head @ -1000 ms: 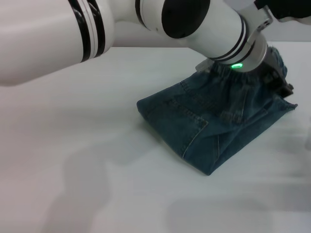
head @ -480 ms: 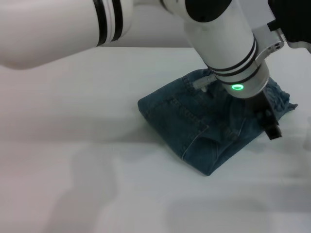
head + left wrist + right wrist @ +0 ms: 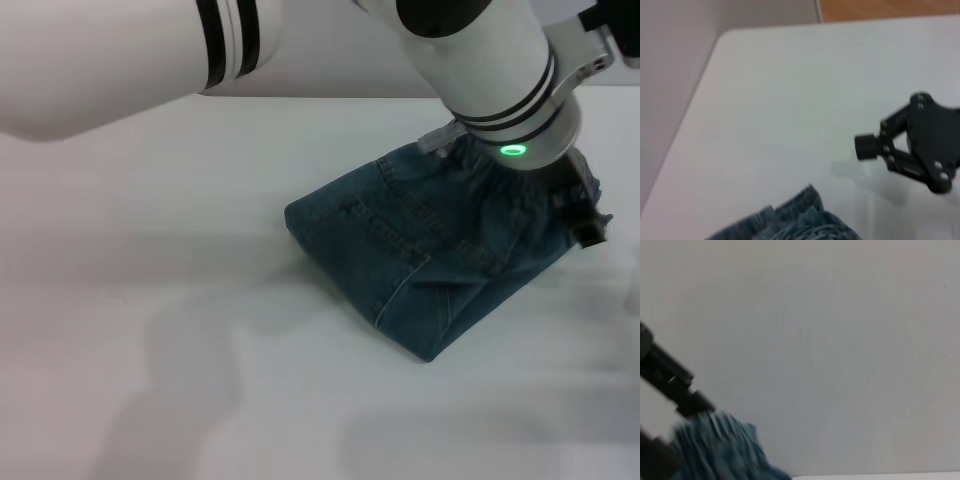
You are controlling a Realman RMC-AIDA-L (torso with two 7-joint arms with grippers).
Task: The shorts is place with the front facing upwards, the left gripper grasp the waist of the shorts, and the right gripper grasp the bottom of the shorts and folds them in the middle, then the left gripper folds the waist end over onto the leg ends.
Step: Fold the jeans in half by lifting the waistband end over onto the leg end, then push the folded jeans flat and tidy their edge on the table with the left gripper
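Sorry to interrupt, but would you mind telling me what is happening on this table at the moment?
The robot is folding a pair of denim shorts on a white table. The shorts already lie folded into a compact bundle. The left pincer is at the bundle's far right edge, by the gathered waistband, its white arm reaching across from the left. Whether it grips the cloth cannot be seen. The right pincer hangs over bare table beyond the shorts, holding nothing.

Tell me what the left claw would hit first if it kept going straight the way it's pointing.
Probably the white table. The black left claw angles downward past the far right edge of the folded blue-green denim shorts, so bare tabletop seems next, though depth is unclear.
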